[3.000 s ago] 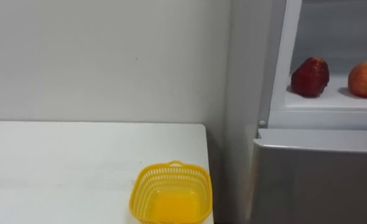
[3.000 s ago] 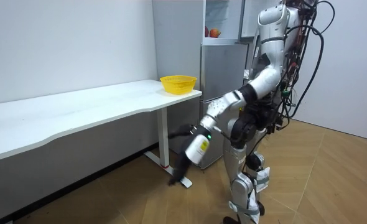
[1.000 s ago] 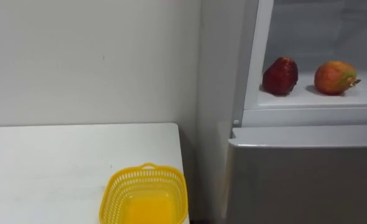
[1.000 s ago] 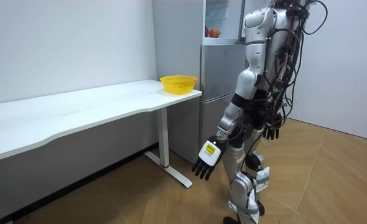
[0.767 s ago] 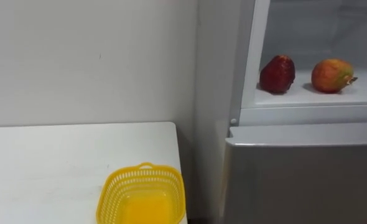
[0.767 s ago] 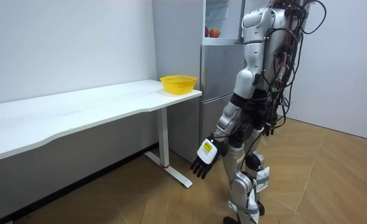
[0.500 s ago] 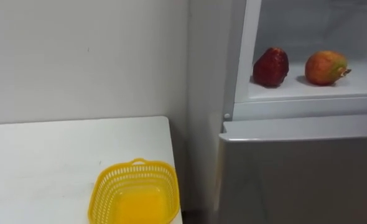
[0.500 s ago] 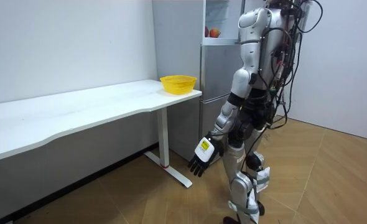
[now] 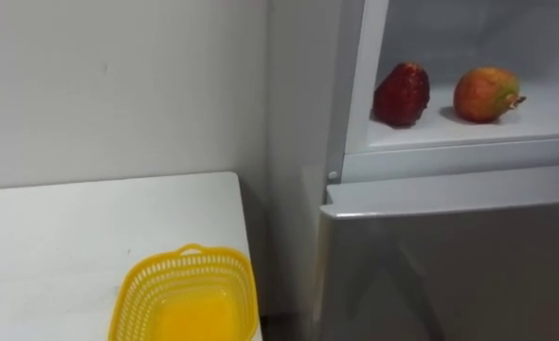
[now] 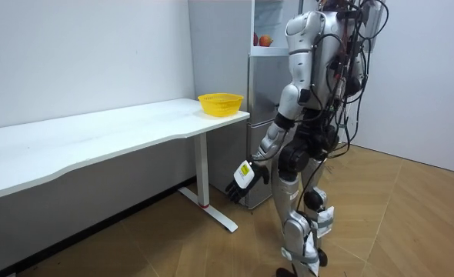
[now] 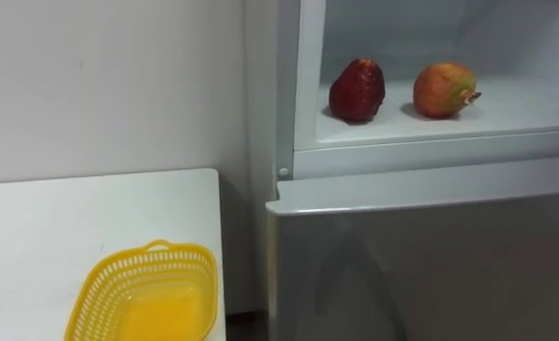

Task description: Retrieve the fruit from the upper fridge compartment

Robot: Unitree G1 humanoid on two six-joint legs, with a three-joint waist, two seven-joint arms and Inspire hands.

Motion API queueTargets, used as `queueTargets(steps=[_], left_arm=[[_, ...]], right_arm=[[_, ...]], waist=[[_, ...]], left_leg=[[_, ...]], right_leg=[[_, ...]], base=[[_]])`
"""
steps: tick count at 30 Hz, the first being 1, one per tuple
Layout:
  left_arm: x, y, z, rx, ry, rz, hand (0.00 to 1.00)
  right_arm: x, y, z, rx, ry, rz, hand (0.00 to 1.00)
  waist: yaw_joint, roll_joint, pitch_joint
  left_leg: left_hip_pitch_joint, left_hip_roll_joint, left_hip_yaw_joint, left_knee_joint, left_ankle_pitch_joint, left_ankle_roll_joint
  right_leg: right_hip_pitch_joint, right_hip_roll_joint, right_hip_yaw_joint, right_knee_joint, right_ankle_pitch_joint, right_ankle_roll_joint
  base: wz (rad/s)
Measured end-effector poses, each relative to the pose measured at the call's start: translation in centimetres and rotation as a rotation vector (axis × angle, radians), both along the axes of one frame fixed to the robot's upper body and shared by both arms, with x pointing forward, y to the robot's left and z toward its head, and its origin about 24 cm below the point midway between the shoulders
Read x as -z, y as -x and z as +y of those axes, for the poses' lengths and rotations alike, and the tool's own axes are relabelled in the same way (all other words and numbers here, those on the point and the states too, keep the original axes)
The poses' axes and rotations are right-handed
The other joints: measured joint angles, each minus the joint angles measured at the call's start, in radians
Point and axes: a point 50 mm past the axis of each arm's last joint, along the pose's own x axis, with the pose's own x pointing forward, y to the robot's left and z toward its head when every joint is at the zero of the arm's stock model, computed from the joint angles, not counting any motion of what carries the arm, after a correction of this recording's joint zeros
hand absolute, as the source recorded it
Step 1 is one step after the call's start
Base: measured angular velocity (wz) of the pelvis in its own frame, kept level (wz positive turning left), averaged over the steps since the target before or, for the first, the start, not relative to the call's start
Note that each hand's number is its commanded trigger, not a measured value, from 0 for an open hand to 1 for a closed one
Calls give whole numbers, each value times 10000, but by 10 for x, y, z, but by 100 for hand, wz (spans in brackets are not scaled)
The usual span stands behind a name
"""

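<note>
Getting a hand up into the open upper fridge is, I judge, the step in hand; nothing is grasped yet. In the room view the robot stands upright close in front of the fridge. Its left hand hangs low by the thigh, fingers straight and loosely spread, holding nothing.

Both candidates for retrieval sit high above that hand and further forward. They are a dark red fruit and, to its right, an orange-red fruit, near each other but apart, both on the white shelf of the upper compartment. The task does not say which is wanted.

To do this well, the hand should rise clear of the shut lower door, whose top edge juts out below the shelf, before going forward. Coming up too close risks knocking the wrist on that edge. The red fruit sits near the compartment's left frame, so there is little room beside it on that side. Approaching from the front with fingers wide and wrapping over the top seems safer.

Both fruits are rounded and could roll back if nudged, so the fingers should curl only once the palm meets the fruit. The yellow basket on the bench, above the hanging hand and off to its left, is the likely drop place.
</note>
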Motion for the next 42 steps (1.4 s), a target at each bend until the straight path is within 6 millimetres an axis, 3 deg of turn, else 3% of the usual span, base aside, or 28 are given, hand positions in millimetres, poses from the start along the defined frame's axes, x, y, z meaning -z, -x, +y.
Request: queueTargets(steps=[2,8,15,23,28,35,39,42], left_arm=[[0,1,-1,188,2,73,0],[5,13,-2,374,154,669,0],[8,21,-5,724,324,1122,0],[7,18,-5,797,324,906,0],[6,18,-3,819,233,896,0],[4,13,5,851,-35,799,0],[4,12,8,1021,-147,807,0],[4,10,8,1047,-133,766,0]], right_arm=[[-9,-2,0,31,47,-407,0],[-61,-15,3,227,93,-2921,0],[-129,-22,21,-282,718,-6966,0],[-139,-20,32,-617,1149,-8099,0],[-141,-19,35,-624,1346,-8394,0],[-155,-26,30,-471,1360,-9237,0],[-167,-34,21,-292,1514,-9844,0],[-173,-43,11,315,1760,-10153,0]], waist=[[-17,38,-8],[-135,183,-70],[-165,200,-27],[84,157,-34],[98,7,-45],[100,-308,-34],[92,-396,-62],[76,-431,-35]], left_leg=[[-46,-3,135,-2,0,0],[-176,19,196,12,1,0],[-198,72,229,18,0,0],[-203,79,254,21,0,0],[-254,110,228,22,6,-10],[-253,117,202,18,6,-10],[-195,121,142,15,6,-9],[-178,125,80,18,6,-10]], right_leg=[[-86,5,65,25,1,0],[-211,24,27,49,63,-22],[-249,91,128,58,164,-52],[-252,136,265,34,228,-34],[-278,156,154,12,236,-47],[-270,157,137,-11,239,-52],[-184,149,70,-14,242,-55],[-119,114,-119,-19,243,-56]], base=[[-10],[1],[0],[-1],[1],[0],[3],[12]])
